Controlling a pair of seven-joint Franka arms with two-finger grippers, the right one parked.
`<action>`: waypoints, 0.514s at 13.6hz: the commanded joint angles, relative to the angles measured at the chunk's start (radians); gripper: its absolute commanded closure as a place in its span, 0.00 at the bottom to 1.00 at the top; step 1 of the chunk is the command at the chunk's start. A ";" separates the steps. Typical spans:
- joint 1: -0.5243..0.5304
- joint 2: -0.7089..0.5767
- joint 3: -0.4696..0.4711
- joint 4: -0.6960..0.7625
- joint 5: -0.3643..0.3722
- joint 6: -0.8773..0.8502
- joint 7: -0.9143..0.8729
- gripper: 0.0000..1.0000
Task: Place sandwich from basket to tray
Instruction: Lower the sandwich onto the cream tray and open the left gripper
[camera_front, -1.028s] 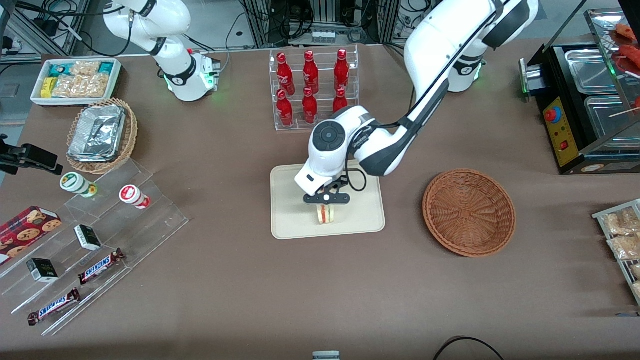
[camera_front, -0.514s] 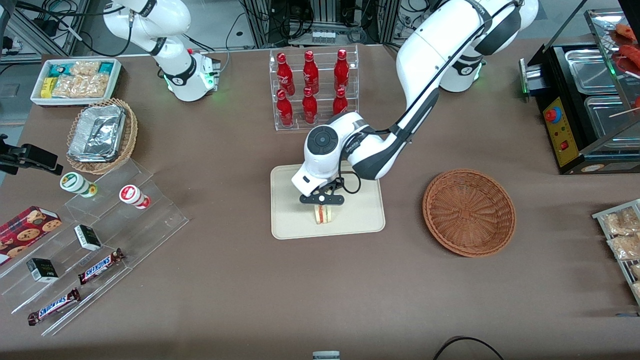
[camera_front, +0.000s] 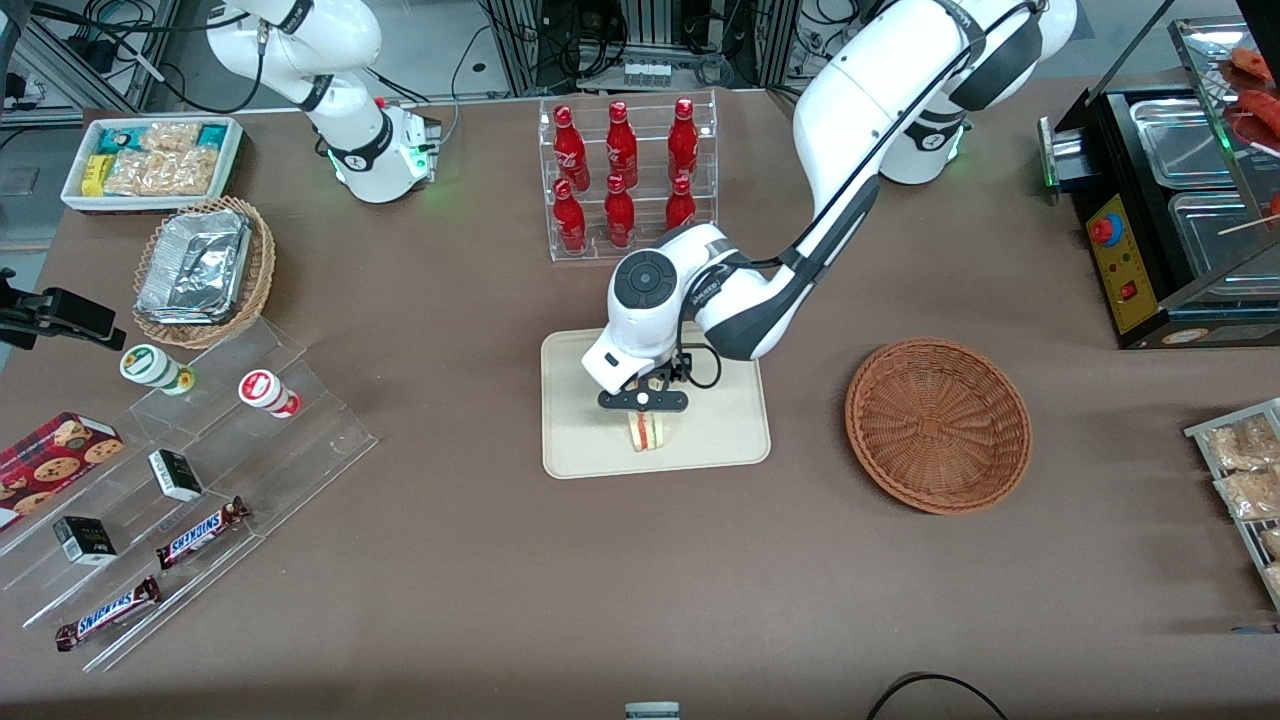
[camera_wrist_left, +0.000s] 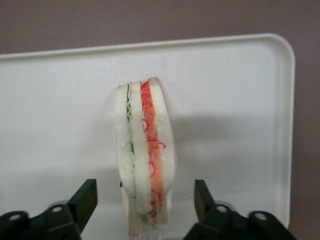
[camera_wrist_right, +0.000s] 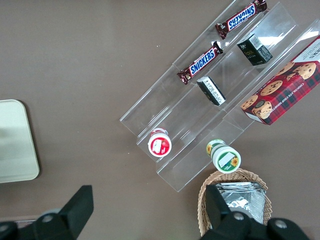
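Gripper (camera_front: 643, 412) spread open around the sandwich (camera_front: 646, 431), which stands on the tray (camera_front: 720, 440); placing looks done, so I should lift straight up.

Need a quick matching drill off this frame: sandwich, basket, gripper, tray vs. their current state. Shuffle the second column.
1. sandwich
2. basket
3. gripper
4. tray

A. holds nothing
B. open, fingers either side of the wedge
C. stands on edge on the tray
D. nearer the front camera than the bottle rack

Pairs: 1-C, 2-A, 3-B, 4-D
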 joint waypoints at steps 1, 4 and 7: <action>-0.001 -0.096 0.008 0.009 0.003 -0.087 -0.024 0.00; 0.051 -0.208 0.009 0.009 -0.021 -0.159 -0.061 0.00; 0.128 -0.323 0.009 0.006 -0.040 -0.257 -0.092 0.00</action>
